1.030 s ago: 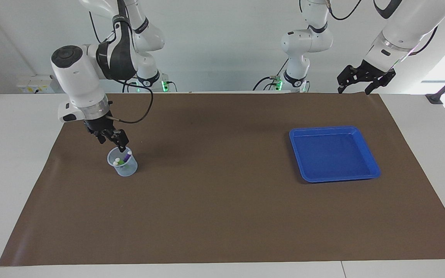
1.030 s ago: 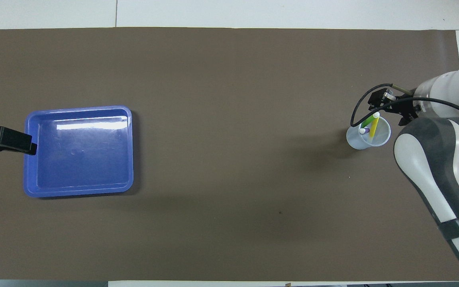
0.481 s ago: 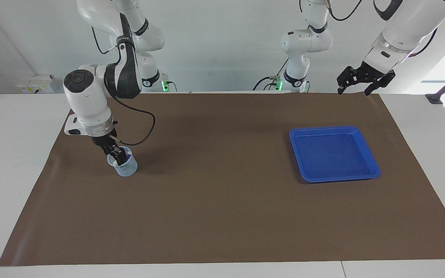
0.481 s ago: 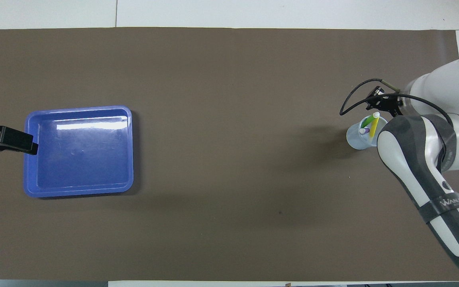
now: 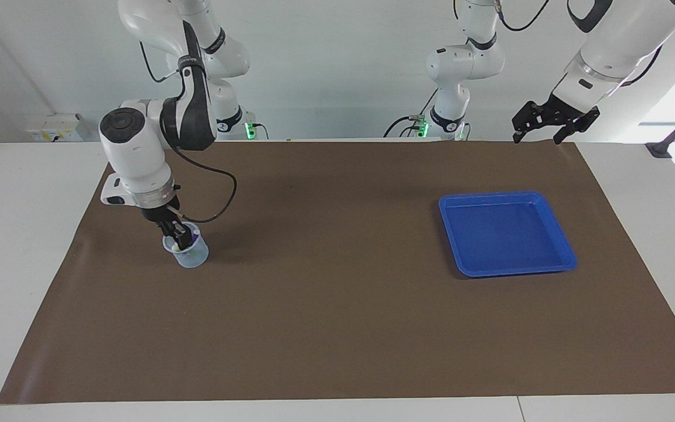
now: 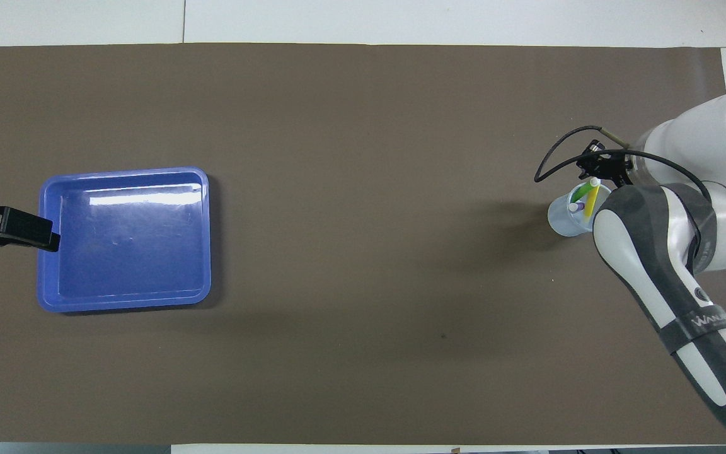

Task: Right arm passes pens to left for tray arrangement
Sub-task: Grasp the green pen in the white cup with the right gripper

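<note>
A brown mat covers a white table before a plain pale wall.

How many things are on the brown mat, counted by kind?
Pens: 3, green, yellow and purple, all in the cup
Cup: 1
Tray: 1
Total: 5

bare brown mat between cup and tray, nothing blocking passage

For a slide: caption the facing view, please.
Right gripper dips into the cup of pens; left gripper waits open near the empty blue tray.
</note>
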